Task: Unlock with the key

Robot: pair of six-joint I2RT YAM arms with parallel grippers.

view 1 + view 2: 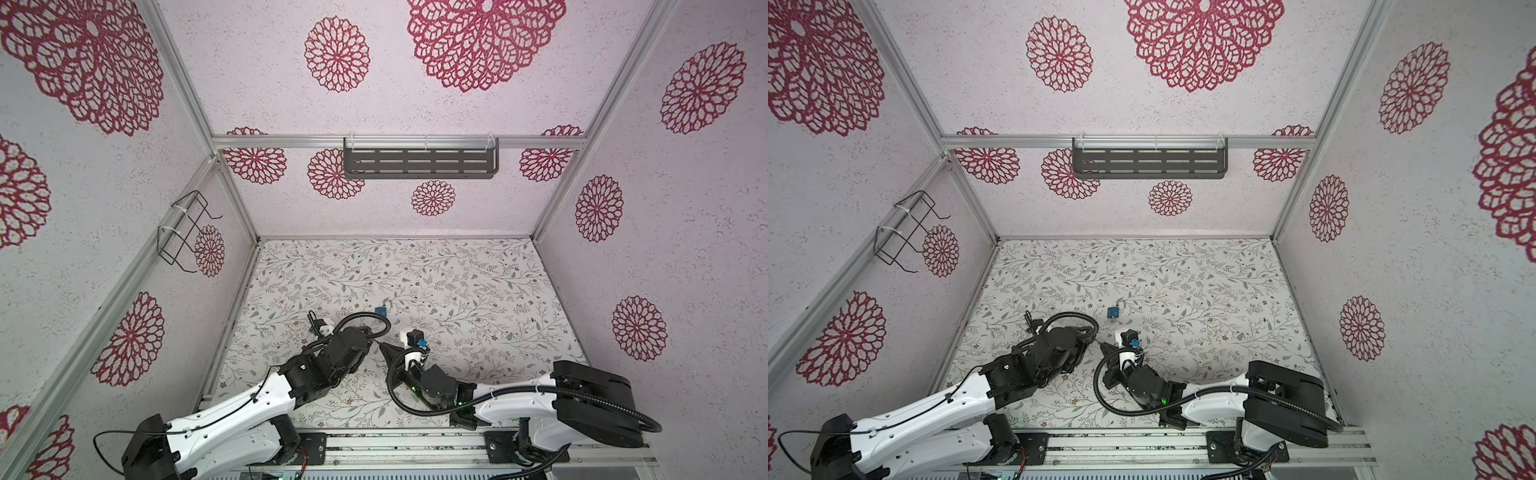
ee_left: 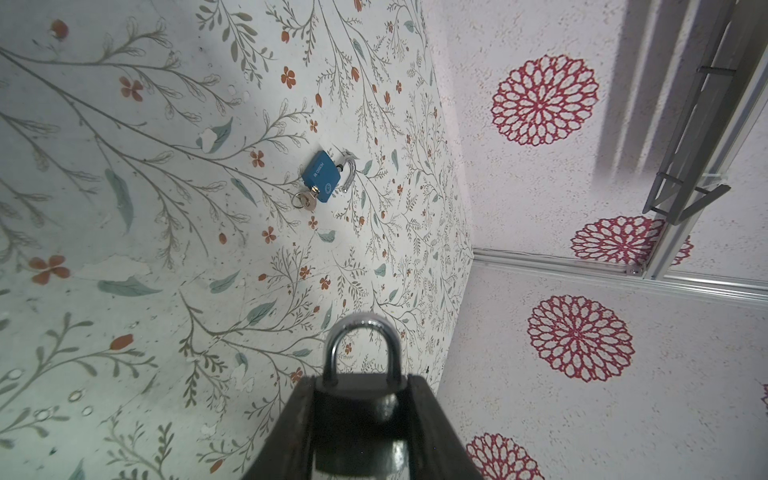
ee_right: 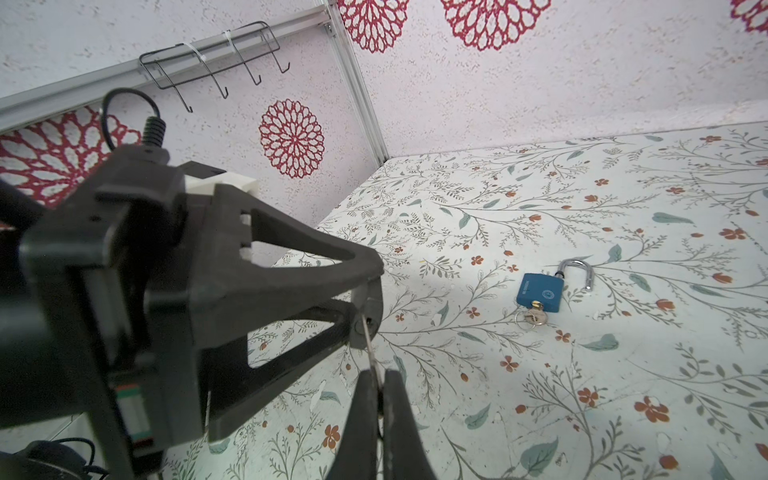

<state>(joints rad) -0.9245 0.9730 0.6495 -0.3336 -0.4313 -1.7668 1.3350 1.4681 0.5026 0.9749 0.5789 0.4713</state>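
Clamping the black padlock (image 2: 358, 401) with jaws partway apart, our left gripper (image 2: 360, 379) faces our right gripper (image 3: 379, 379), pinched tight on the key (image 3: 370, 345); we see its tip touching the padlock's underside.

In the left wrist view the black padlock (image 2: 357, 401) runs off the lower edge, so its underside and keyhole are out of sight. The left gripper (image 2: 359, 384) shows only its fingertips there. In the right wrist view the head of the key (image 3: 369, 343) is buried between the fingers of the right gripper (image 3: 379, 376), whose bases are cut off. In both top views that padlock and key are too small and too covered to make out. The blue padlock (image 1: 380, 310) (image 1: 1112, 311) is too small there to show its own key, and its lettering is unreadable in every view.
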